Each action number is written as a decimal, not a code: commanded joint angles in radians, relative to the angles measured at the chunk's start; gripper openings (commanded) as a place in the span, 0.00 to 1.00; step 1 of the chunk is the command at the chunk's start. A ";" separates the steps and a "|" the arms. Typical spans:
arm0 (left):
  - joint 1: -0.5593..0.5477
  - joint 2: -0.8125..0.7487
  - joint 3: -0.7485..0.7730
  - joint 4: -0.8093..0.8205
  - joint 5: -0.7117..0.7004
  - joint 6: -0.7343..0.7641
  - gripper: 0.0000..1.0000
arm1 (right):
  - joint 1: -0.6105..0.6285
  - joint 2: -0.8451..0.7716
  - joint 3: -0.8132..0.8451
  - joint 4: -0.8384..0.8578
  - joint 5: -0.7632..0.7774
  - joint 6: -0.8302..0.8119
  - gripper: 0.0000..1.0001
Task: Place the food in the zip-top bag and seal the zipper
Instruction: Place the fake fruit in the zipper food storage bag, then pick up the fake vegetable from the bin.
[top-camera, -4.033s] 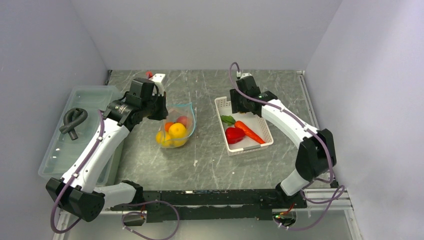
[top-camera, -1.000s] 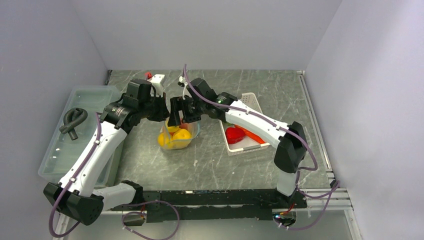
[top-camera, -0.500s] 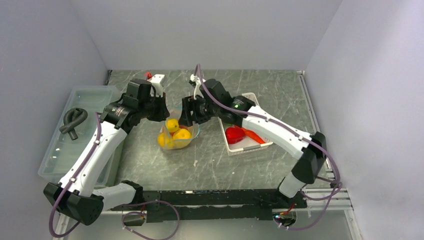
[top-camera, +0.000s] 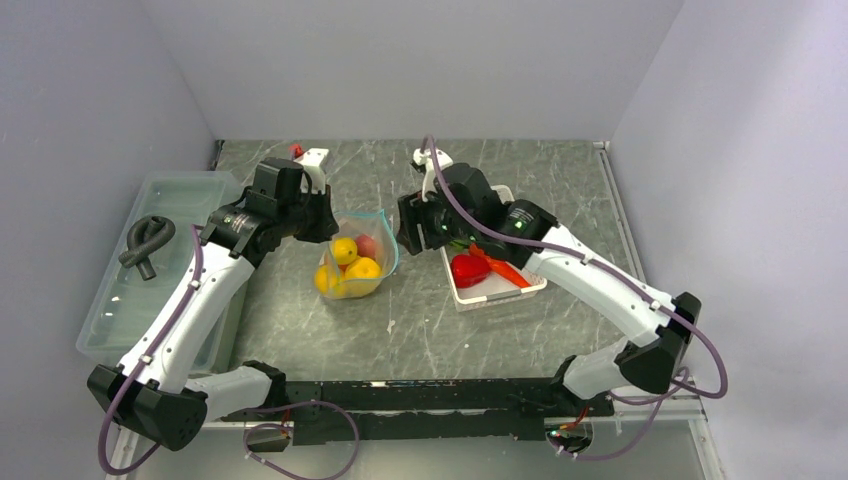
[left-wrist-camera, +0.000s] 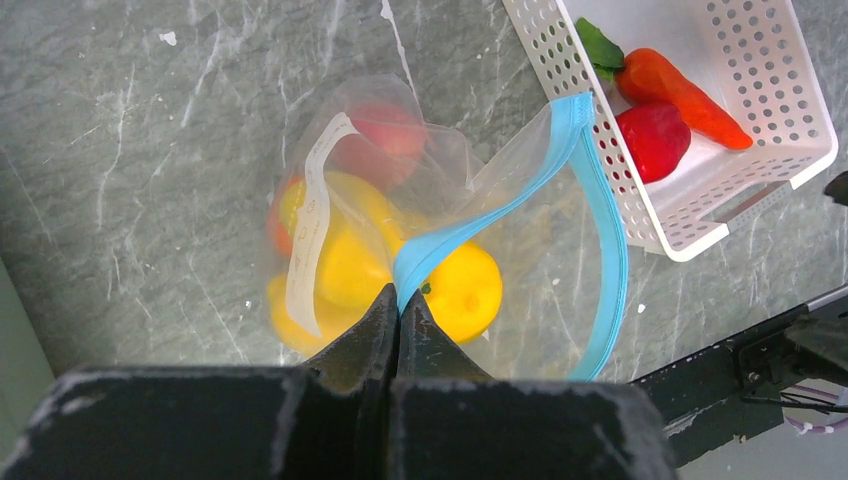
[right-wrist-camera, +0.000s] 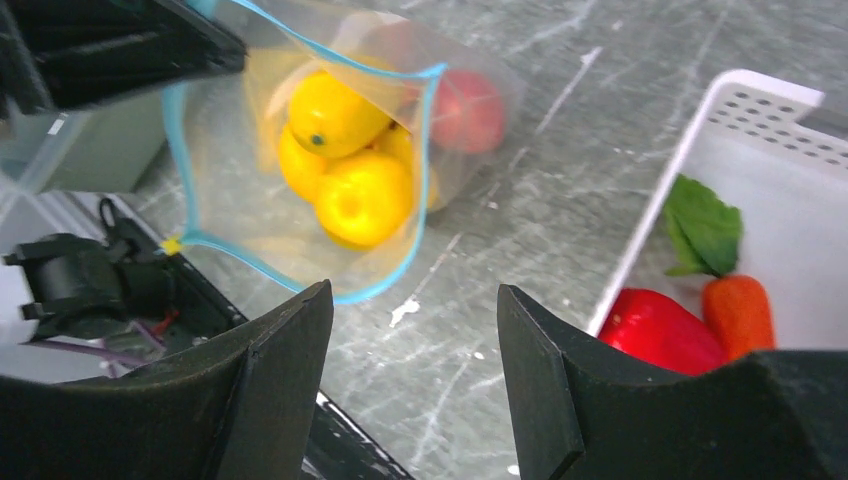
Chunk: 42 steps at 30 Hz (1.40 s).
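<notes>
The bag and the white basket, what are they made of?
The bag looks like thin, glossy clear plastic film: the yellow fruit shows through and it crumples. The white basket seems stiff matte plastic, its walls punched with rows of holes.

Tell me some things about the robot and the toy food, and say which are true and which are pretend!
1. The red pepper is inside the zip-top bag. False: it lies in the white basket next to the carrot.
2. The left gripper is pinching the bag's blue zipper. True.
3. The right gripper is holding the carrot. False: it is open and empty, between the bag and the basket.
4. Yellow fruits are in the bag. True.
5. The bag is zipped shut. False: its mouth is wide open.
</notes>
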 joint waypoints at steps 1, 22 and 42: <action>0.006 -0.011 0.000 0.044 -0.016 0.008 0.00 | -0.008 -0.070 -0.046 -0.065 0.139 -0.086 0.65; 0.009 -0.008 -0.006 0.044 -0.028 0.012 0.00 | -0.236 -0.209 -0.414 -0.109 0.213 -0.102 0.75; 0.016 -0.012 -0.007 0.043 -0.026 0.016 0.00 | -0.274 0.079 -0.417 -0.031 0.149 -0.168 0.83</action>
